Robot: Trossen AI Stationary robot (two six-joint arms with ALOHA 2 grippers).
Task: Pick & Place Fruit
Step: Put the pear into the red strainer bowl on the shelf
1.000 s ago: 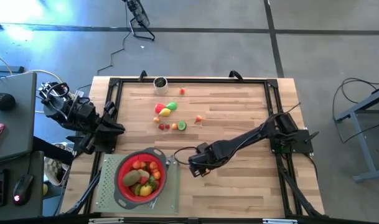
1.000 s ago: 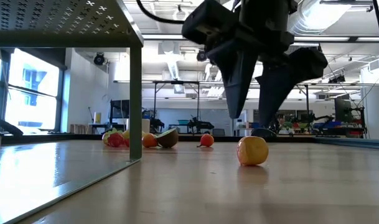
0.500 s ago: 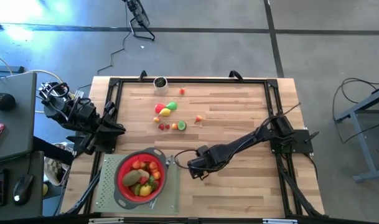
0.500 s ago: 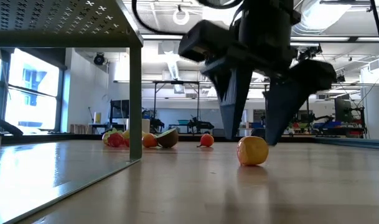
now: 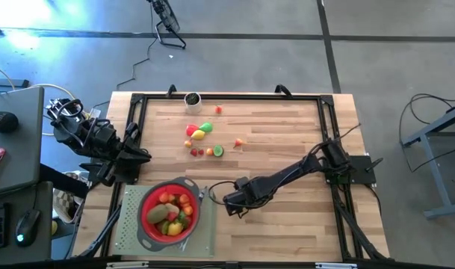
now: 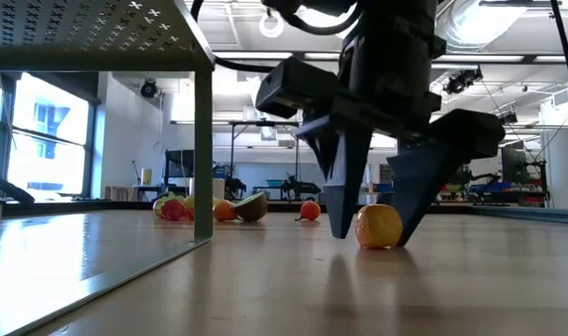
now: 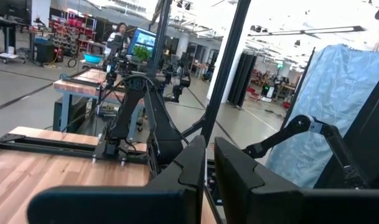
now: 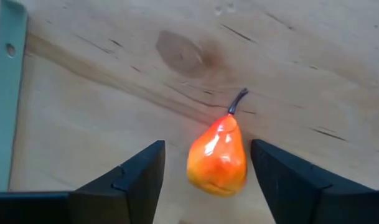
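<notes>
- Right gripper (image 8: pixel 205 180): lowered to the wooden table (image 5: pixel 287 224) near its front edge, jaws open and straddling a small orange-red toy pear with a dark stem (image 8: pixel 218 157); the fingers (image 6: pixel 344 182) stand either side of the fruit, and contact cannot be confirmed. The pear is not yet lifted.
- Left gripper (image 7: pixel 205 168): parked at the table's left edge, fingers closed on nothing.
- Done so far, judged from the layout: a red bowl-shaped strainer with a grey rim (image 5: pixel 145 228), standing on a pale green perforated raised metal stand at the front-left corner, already holds several red, orange, yellow and green toy fruits (image 5: pixel 173 211).
- Left to do: the pear, then a loose cluster of red, yellow and green fruits (image 5: pixel 201 133) in the back half of the table, left of centre, with single small red pieces near the back edge (image 5: pixel 219 110) and to the cluster's right (image 5: pixel 238 142).
- Surroundings: a small white pot with dark contents sits near the back edge; what they are cannot be told.
- Obstruction: nothing lies between pear and strainer; the strainer's rim must be cleared on delivery.
</notes>
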